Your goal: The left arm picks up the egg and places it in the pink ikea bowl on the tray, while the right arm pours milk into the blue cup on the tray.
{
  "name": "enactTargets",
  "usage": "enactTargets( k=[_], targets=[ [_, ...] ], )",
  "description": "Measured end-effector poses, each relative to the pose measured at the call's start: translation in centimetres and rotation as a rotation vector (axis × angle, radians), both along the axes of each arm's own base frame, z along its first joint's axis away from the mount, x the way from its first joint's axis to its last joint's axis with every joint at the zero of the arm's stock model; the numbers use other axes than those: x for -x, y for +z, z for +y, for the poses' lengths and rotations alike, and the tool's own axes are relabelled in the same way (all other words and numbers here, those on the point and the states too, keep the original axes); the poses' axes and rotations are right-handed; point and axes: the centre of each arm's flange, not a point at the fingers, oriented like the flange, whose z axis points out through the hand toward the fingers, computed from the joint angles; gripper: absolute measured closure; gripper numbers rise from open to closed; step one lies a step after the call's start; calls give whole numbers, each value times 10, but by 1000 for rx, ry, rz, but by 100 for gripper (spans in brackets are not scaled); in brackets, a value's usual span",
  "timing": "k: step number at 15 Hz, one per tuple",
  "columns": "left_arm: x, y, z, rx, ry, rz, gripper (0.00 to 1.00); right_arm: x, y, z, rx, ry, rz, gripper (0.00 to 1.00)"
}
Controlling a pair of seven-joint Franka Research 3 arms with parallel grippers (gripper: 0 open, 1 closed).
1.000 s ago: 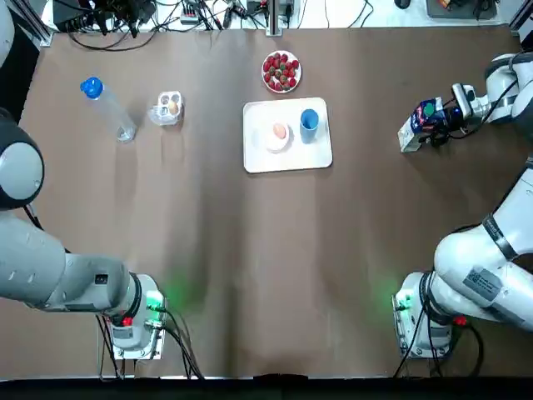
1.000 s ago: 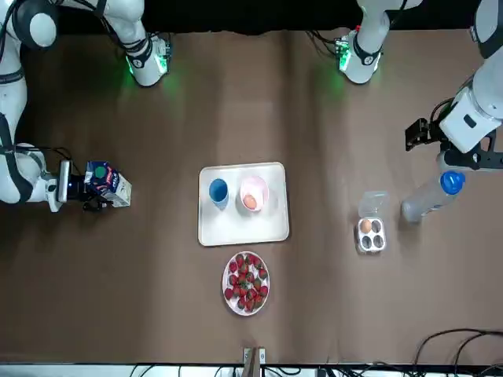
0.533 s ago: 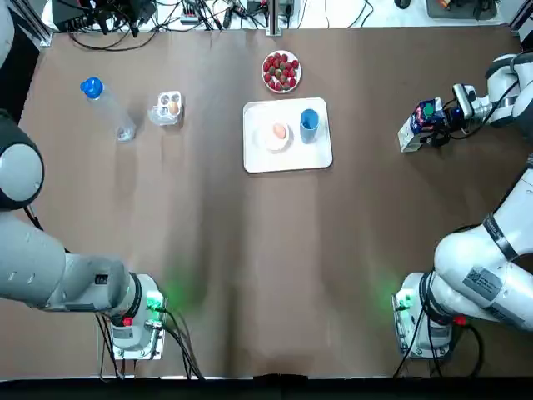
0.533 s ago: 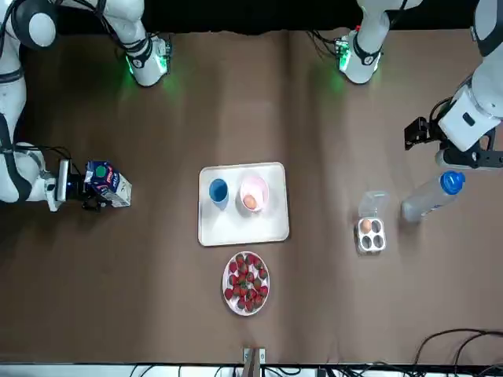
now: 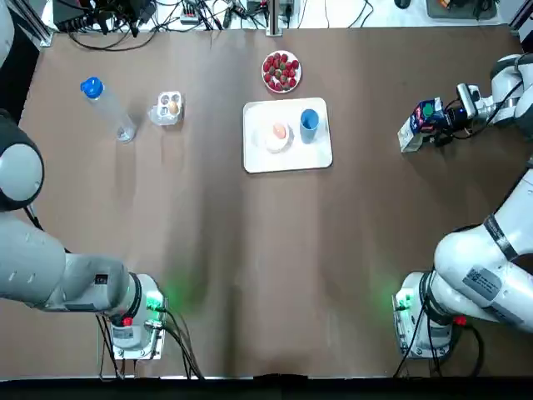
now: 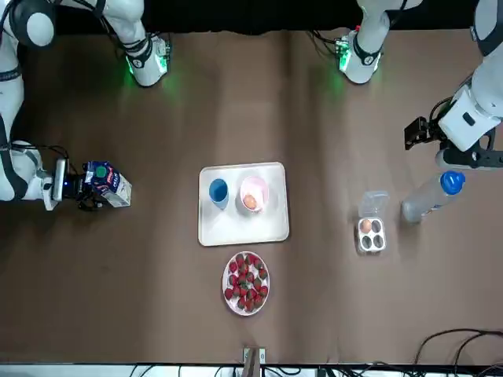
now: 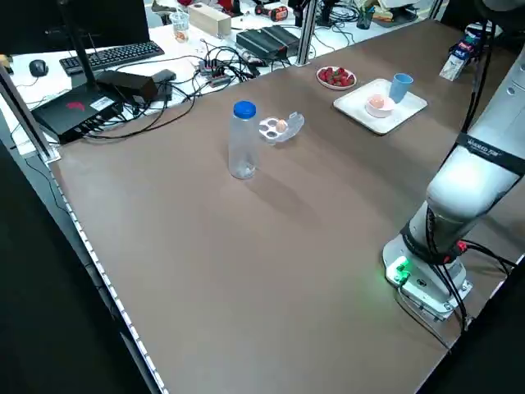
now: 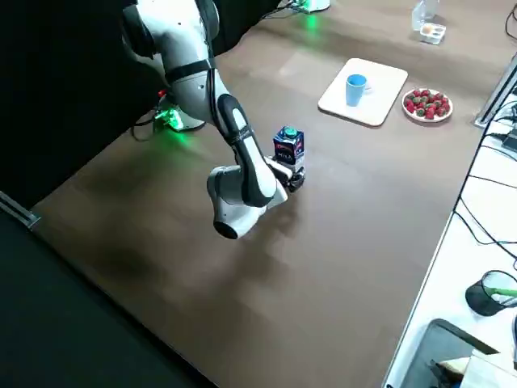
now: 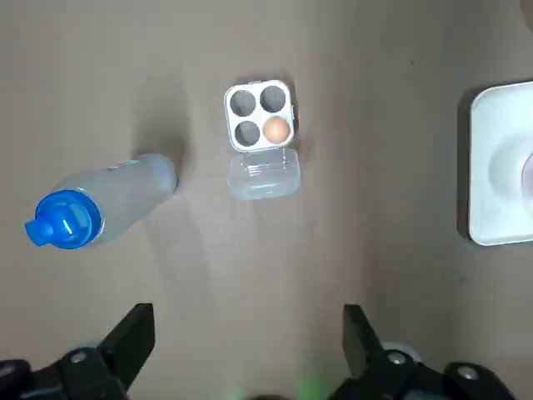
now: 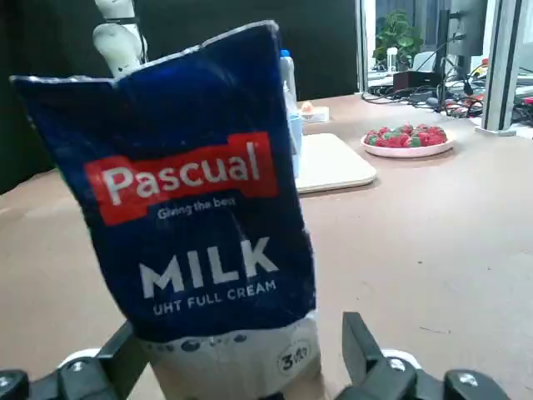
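Tray (image 5: 287,163) mid-table held bowl (image 5: 272,142) left of cup (image 5: 309,122); strawberries (image 5: 281,72) lay behind, egg carton (image 5: 167,108) and bottle (image 5: 109,111) left, milk carton (image 5: 416,127) right.

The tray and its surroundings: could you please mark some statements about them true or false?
An egg lies in the pink bowl on the tray. True.
The blue cup stands off the tray. False: it stands on the tray, beside the pink bowl.
One spare egg sits in the egg carton. True.
The left gripper is shut on the water bottle. False: it is open, the water bottle outside its fingers.
The milk carton is tipped over the blue cup. False: it stands off the tray, between the right gripper's open fingers.
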Motion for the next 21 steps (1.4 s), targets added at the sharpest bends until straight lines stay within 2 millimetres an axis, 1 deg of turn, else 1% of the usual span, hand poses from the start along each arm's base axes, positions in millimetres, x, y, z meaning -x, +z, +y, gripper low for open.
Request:
enactTargets(
  k=[3, 4, 7, 11, 16, 18, 20, 21],
  targets=[
    [2, 0, 0, -2, 0, 11, 0, 0, 1, -5, 3, -9, -4, 0],
    [3, 0, 0, -2, 0, 16, 0, 0, 4, -12, 9, -18, -11, 0],
    [4, 1, 0, -3, -1, 17, 0, 1, 7, -25, 16, -37, -21, 0],
    [9, 10, -1, -3, -2, 2, 0, 1, 12, -40, 29, -58, -37, 0],
    [11, 14, 0, -3, 0, 2, 0, -13, 27, -54, 76, -56, -73, 0],
    [11, 14, 1, -3, 1, 2, 0, -17, 32, -57, 91, -65, -33, 0],
    [11, 14, 1, -4, 2, 2, 0, -26, 45, -63, 138, -54, 26, 0],
    [11, 14, 1, -4, 2, 2, 0, -35, 56, -64, 165, -56, 63, 0]
  ],
)
